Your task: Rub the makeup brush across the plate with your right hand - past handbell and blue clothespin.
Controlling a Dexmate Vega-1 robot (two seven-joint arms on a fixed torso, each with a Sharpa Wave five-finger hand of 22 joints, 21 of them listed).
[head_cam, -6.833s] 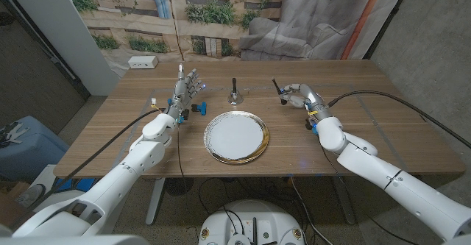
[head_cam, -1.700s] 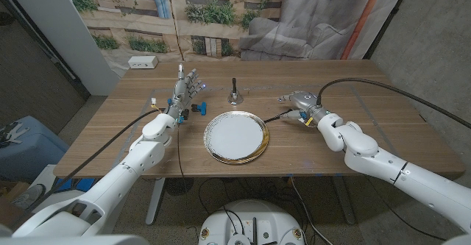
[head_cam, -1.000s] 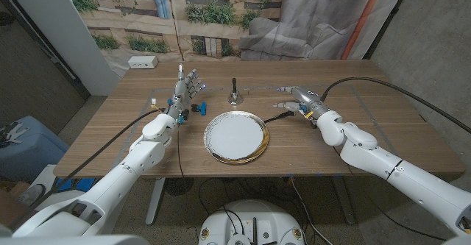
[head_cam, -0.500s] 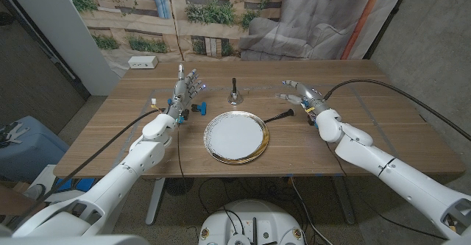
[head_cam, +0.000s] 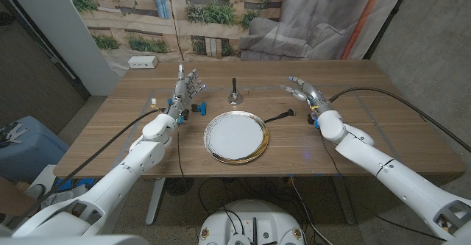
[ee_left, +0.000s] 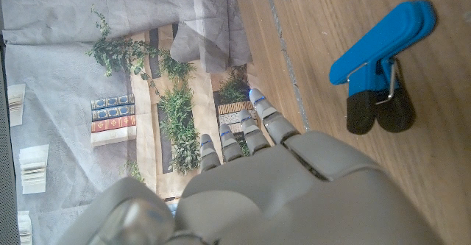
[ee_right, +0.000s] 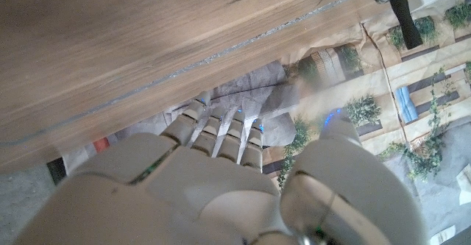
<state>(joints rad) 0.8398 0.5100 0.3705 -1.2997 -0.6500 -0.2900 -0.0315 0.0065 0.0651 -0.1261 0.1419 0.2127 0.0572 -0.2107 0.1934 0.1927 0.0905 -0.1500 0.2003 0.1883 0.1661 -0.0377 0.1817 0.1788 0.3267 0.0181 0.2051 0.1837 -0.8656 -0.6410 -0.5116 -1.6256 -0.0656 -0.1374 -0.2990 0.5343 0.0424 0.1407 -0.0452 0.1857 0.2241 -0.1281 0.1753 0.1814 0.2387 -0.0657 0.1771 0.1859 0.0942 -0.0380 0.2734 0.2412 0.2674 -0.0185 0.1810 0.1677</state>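
1. The right hand (head_cam: 304, 91) is raised over the table's right half, fingers spread apart and holding nothing; in the right wrist view its fingers (ee_right: 221, 138) reach out straight and separated against the hanging backdrop.

2. Just beside that hand, toward the middle of the table, lies the makeup brush (head_cam: 282, 115). It rests on the wood, apart from the hand, with one end pointing at the plate and the other toward the right hand (which end carries the bristles is too small to tell).

3. The plate (head_cam: 236, 137) sits flat at the centre of the table (head_cam: 383, 127), white inside with a darker patterned rim. The brush touches its right edge.

4. Behind the plate stands the handbell (head_cam: 234, 94), upright, dark handle up, well apart from the brush.

5. The left hand (head_cam: 187, 87) stands on the left side of the table with its fingers straight, slightly apart and empty; the left wrist view shows its fingers (ee_left: 243, 131) extended together toward the backdrop.

6. The blue clothespin (head_cam: 197, 109) lies on the wood just beside the left hand, between it and the plate; in the left wrist view the clothespin (ee_left: 383, 50) shows blue arms, a metal spring and dark tips.
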